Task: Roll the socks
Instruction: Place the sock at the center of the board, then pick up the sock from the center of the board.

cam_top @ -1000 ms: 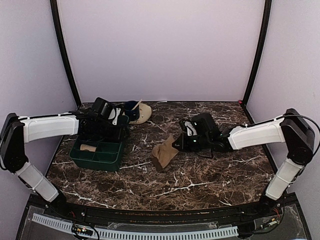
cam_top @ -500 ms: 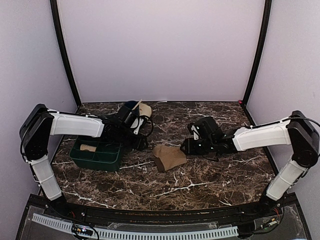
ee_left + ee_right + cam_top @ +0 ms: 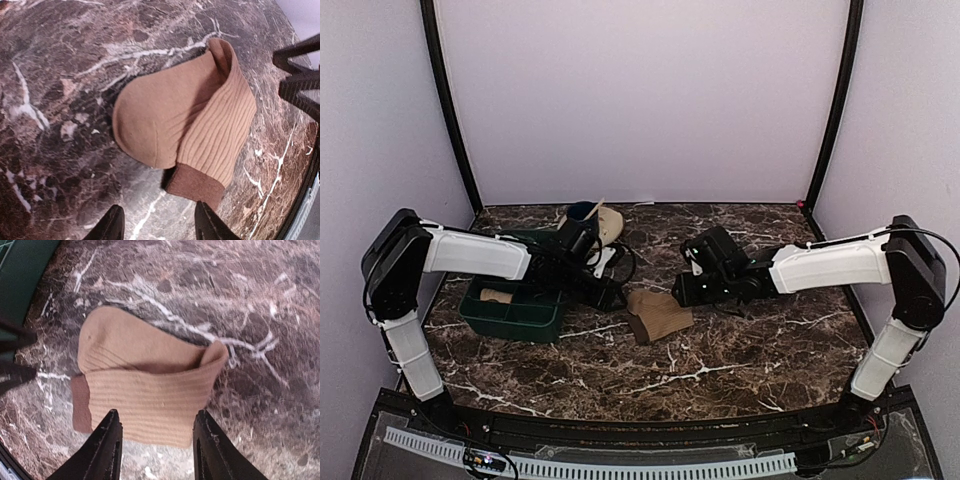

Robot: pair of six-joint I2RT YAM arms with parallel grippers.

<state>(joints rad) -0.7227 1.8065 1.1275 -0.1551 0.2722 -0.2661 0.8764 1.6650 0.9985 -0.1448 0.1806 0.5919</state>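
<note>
Dark marble tabletop (image 3: 720,365), folded tan sock (image 3: 658,315) between left gripper (image 3: 156,215) and right gripper (image 3: 155,420), both with jaws apart

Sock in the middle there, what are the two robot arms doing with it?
They are working on rolling socks. A tan sock lies folded over on the marble table, between the two arms. The left gripper and the right gripper both hover close to it with fingers open, and neither one is holding it. A tan roll, probably the other sock, already sits in the green tray on the left.
</note>
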